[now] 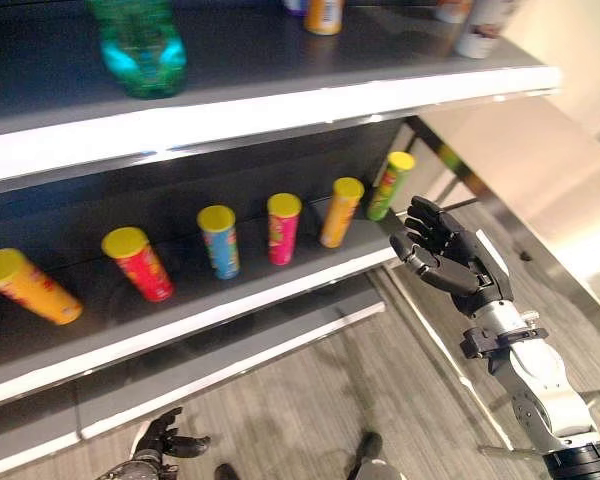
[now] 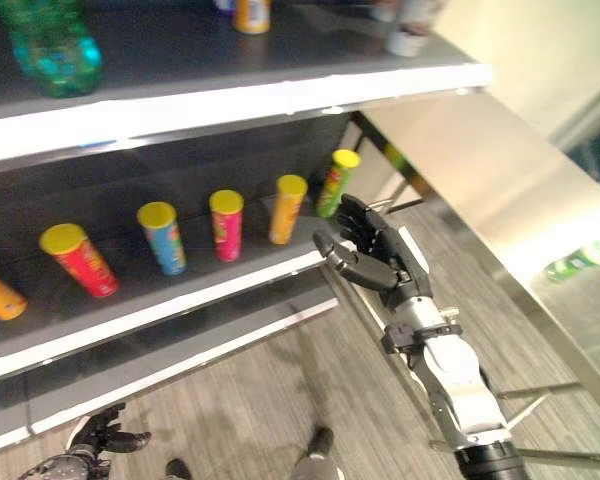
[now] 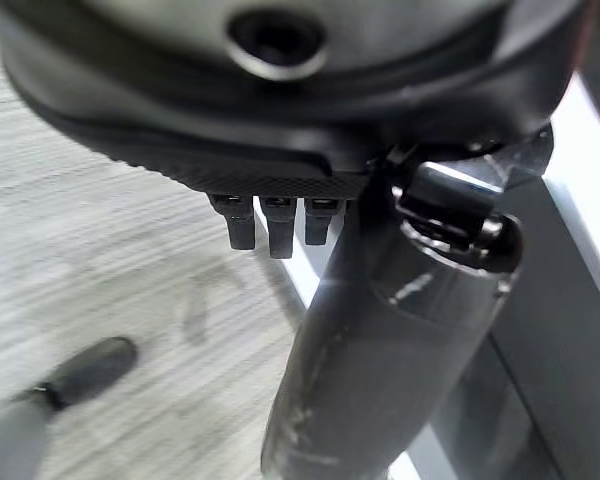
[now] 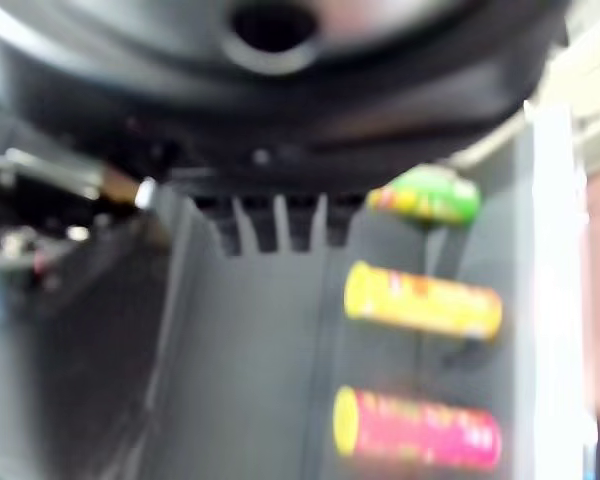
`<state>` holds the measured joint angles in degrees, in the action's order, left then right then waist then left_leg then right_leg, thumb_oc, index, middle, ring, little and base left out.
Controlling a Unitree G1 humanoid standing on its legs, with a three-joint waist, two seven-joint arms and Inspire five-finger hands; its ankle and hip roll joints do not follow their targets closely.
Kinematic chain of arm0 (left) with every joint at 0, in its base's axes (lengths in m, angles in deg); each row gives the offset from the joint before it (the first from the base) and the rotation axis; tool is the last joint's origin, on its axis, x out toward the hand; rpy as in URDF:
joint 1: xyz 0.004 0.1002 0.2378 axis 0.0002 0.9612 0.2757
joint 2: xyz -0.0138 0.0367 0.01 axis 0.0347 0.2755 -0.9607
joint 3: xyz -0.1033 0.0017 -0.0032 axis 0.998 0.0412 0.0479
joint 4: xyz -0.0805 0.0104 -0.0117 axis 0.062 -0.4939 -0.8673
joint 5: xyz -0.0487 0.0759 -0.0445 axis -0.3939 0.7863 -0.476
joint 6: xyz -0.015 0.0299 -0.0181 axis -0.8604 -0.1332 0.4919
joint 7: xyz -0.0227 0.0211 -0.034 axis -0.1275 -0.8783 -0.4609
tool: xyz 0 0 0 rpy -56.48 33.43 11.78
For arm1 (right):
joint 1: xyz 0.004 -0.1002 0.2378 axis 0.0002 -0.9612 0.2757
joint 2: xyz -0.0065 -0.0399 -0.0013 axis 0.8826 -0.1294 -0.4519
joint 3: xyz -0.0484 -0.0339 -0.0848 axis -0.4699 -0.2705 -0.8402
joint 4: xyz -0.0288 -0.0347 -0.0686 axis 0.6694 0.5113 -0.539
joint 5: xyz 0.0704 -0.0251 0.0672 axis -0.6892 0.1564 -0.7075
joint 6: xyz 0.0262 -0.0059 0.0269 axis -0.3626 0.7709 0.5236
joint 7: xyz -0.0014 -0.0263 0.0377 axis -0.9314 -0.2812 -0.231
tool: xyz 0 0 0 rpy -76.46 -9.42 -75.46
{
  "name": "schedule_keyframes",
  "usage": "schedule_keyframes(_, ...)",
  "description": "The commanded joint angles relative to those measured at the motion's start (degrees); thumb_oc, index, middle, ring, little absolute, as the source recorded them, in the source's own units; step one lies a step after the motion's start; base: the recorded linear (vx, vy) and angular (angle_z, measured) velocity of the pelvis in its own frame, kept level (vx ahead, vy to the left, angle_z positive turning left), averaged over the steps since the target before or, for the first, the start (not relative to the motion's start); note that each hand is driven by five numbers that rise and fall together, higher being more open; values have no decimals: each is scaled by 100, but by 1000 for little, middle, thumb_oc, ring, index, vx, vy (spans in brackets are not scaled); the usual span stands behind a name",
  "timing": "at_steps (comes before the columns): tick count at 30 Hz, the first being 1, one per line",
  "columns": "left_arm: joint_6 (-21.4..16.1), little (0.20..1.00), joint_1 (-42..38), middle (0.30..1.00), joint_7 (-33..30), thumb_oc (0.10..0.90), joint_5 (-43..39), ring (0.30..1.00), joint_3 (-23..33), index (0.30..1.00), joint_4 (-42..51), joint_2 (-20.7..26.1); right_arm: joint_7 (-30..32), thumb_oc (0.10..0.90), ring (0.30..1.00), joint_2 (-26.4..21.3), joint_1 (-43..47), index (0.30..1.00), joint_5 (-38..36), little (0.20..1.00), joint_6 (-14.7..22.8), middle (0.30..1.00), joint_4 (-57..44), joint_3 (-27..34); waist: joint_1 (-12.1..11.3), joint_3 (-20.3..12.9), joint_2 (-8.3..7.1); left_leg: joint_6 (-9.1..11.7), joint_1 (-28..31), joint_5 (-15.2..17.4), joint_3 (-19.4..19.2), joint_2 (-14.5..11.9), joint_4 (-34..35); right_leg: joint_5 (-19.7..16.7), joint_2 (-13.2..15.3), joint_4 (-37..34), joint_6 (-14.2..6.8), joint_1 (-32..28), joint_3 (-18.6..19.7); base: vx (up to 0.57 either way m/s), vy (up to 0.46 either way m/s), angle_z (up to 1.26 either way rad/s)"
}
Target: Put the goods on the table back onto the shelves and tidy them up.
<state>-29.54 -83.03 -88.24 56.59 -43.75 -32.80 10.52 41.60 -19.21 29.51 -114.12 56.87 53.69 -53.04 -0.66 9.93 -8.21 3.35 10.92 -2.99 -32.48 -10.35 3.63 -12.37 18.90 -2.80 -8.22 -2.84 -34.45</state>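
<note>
Cans: six yellow-lidded tube cans stand in a row on the middle shelf (image 1: 280, 290), from the yellow can (image 1: 30, 285) to the green can (image 1: 390, 185) at the row's other end.
Right hand (image 1: 445, 255): just beside the green can, past the shelf's end, fingers spread, holding nothing.
Left hand (image 1: 165, 440): low, below the middle shelf, over the floor (image 1: 320, 390); fingers loosely apart, empty.
Top shelf (image 1: 280, 105): above the cans, carrying a green bottle (image 1: 140, 45).
Surface (image 2: 500, 190): pale, beyond the green can's end of the shelves.

My right hand (image 1: 442, 250), fingers relaxed and empty, at centre right, just off the middle shelf's white front edge (image 1: 280, 290). Six yellow-lidded tube cans (image 1: 282, 228) stand in a row across mid-frame with gaps between. Nearest: green tube can (image 1: 390, 185). Shelf strip before the cans bare.
</note>
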Motion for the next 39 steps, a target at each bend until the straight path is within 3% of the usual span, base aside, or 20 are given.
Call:
schedule_keyframes(1,-144,900,-46,900,147,800,6,900,-142,900,101,-353,196,800,900,-168,320,900,-254,900,673,900,-387,1119,5,-194,202,305,-465,215,388,-50,63,166,-54,-145,-637,30,466,84,-406,-51)
schedule_keyframes(5,-137,900,-87,900,137,800,-92,900,-160,900,200,-419,536,800,900,-474,270,900,-126,900,859,900,-395,1656,243,-226,388,696,-343,-164,260,-758,-16,770,-742,-182,-316,4,705,83,-470,-30)
schedule_keyframes(7,-145,900,-100,900,100,800,-154,900,-184,900,341,-468,895,800,900,-467,249,900,57,900,1030,900,-397,1969,364,-157,473,852,-429,-367,309,-1193,-599,1125,-1154,-213,-65,-95,895,81,-396,-55)
schedule_keyframes(11,-148,900,-68,900,80,800,-163,900,-219,900,431,-492,1227,800,900,-383,361,900,257,900,1152,900,-444,2171,352,-17,548,953,-575,-760,708,-1500,-1413,1359,-1489,-220,214,-248,1114,85,-237,-54)
schedule_keyframes(12,-156,900,-32,900,51,800,-197,900,-238,900,490,-500,1304,800,900,-362,443,900,300,900,1186,900,-426,2143,302,30,538,877,-705,-726,1034,-1421,-1736,1434,-1529,-220,273,-278,1218,-61,-109,-77)
schedule_keyframes(13,-157,900,34,900,26,800,-249,900,-279,900,588,-534,1390,800,900,-374,593,900,392,900,1185,900,-363,2050,173,108,466,549,-998,-532,1682,-974,-1934,1384,-1500,-220,334,-217,1305,-31,-141,-73)
schedule_keyframes(15,-133,900,48,900,13,800,-335,900,-310,900,553,-576,1436,800,900,-485,830,900,442,900,1162,900,-187,2037,-44,181,343,212,-1549,229,2541,-14,-1756,1415,-1533,-220,339,-288,1701,118,-175,-91)
schedule_keyframes(16,-136,900,40,900,19,800,-321,900,-332,900,585,-574,1444,800,900,-498,798,900,463,900,1165,900,-168,2087,-50,172,337,156,-1616,212,2534,117,-1511,1397,-1520,-220,332,-269,1740,285,-135,-111)
schedule_keyframes(17,-130,900,-26,900,48,800,-194,900,-450,900,514,-590,1545,800,900,-654,871,900,818,900,1074,900,18,2014,-201,205,436,65,-1983,-107,2653,734,-923,1363,-1678,-220,300,-309,1889,172,-27,-53)
schedule_keyframes(18,-132,900,-33,900,47,800,-194,900,-448,900,510,-594,1549,800,900,-659,884,900,821,900,1077,900,26,2008,-197,189,434,58,-1994,-151,2648,742,-881,1348,-1671,-220,298,-278,1890,200,-32,-22)
schedule_keyframes(20,-144,900,-41,900,41,800,-142,900,-537,900,494,-590,1553,800,900,-804,1097,900,974,900,1029,900,212,1801,-368,215,543,127,-2269,-392,2902,1086,-477,1424,-1877,-220,295,-361,2077,150,-29,-29)
schedule_keyframes(23,-147,900,-14,900,55,800,-181,900,-503,900,470,-605,1527,800,900,-791,1252,900,1031,900,952,900,294,1616,-427,157,624,50,-2172,-494,2906,1174,-356,1593,-2013,-220,328,-580,2272,222,42,-67)
schedule_keyframes(26,-131,900,49,900,55,800,-176,900,-425,900,389,-629,1513,800,900,-842,1249,900,1489,900,814,900,300,1522,-371,-23,522,-100,-1699,-430,2793,1173,-81,1809,-1863,40,262,-752,2285,336,142,-106)
schedule_keyframes(28,-135,900,26,900,27,800,-160,900,-400,900,361,-602,1532,800,900,-800,1313,900,1696,900,767,900,341,1448,-377,-15,499,-316,-1376,-266,2608,1155,55,1889,-1620,1113,60,-345,2306,192,162,-74)
schedule_keyframes(31,-162,900,-65,900,-25,800,-221,900,-415,900,435,-533,1502,800,900,-780,1407,900,1822,900,708,900,307,1406,-241,197,589,-432,-1104,-142,2530,1090,93,1575,-1284,2426,-338,393,2112,12,89,-38)
schedule_keyframes(33,-156,900,-156,900,-33,800,-211,900,-458,900,406,-481,1555,800,900,-755,1359,900,1954,900,690,900,340,1479,-180,273,635,-451,-1010,-62,2616,1071,82,1614,-1160,2777,-242,555,2066,25,38,7)
schedule_keyframes(34,-157,900,-157,900,-33,800,-211,900,-458,900,405,-480,1555,800,900,-755,1358,900,1954,900,689,900,339,1481,-178,274,630,-452,-1010,-63,2618,1077,81,1622,-1153,2789,-243,559,2066,63,15,33)
schedule_keyframes(36,-171,900,-125,900,-44,800,-212,900,-409,900,451,-435,1545,800,900,-673,1303,900,1981,900,674,900,318,1552,-237,203,660,-376,-980,24,2560,977,103,1602,-662,2187,-127,342,1667,85,-113,40)
schedule_keyframes(37,-178,900,-183,900,-38,800,-196,900,-433,900,445,-440,1519,800,900,-699,1288,900,1963,900,647,900,380,1581,-260,135,641,-275,-1010,86,2657,921,123,1338,-498,1305,-139,244,1702,104,-215,14)
schedule_keyframes(39,-155,900,-229,900,-69,800,-144,900,-468,900,322,-445,1555,800,900,-774,1291,900,1895,900,669,900,484,1578,-254,84,525,-231,-995,175,2688,957,115,1046,-532,539,-240,205,2053,116,-171,4)
